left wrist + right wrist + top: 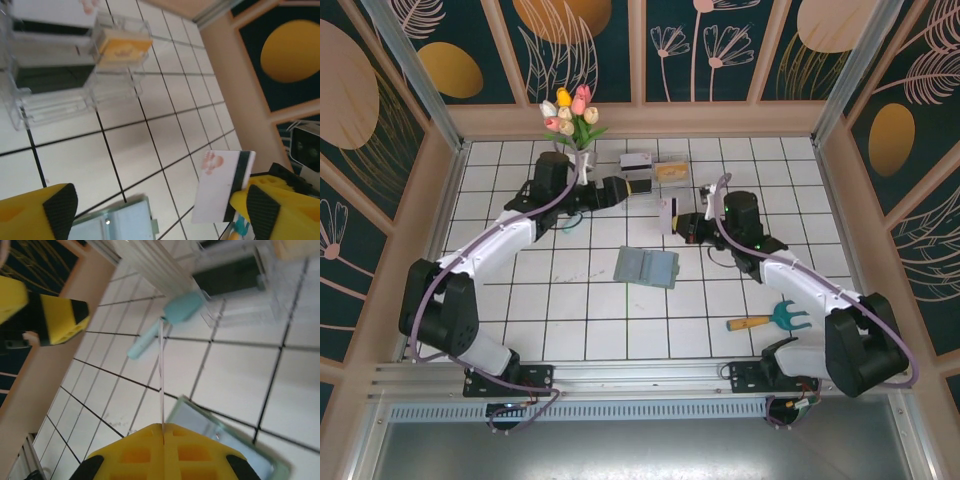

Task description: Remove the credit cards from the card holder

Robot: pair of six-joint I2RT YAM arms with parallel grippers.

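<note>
The card holder [647, 267] lies open on the tiled floor, blue-grey inside up, with a sage-green rim; it also shows in both wrist views [117, 222] [220, 435]. My right gripper [676, 222] [164, 427] is shut on a whitish credit card [666, 213], held upright above the floor behind the holder. In the right wrist view the card [161, 375] is edge-on between the closed yellow fingers. The left wrist view shows its face [217, 187], with a red mark and a dark stripe. My left gripper [625, 187] [160, 205] stands open with nothing in it, left of the card.
A clear plastic compartment box [650, 170] [65, 75] [240, 285] with an orange item [670, 171] and dark cards sits at the back. A vase of tulips [570, 120] stands beside the left arm. A toy rake [770, 320] lies front right. Walls enclose the floor.
</note>
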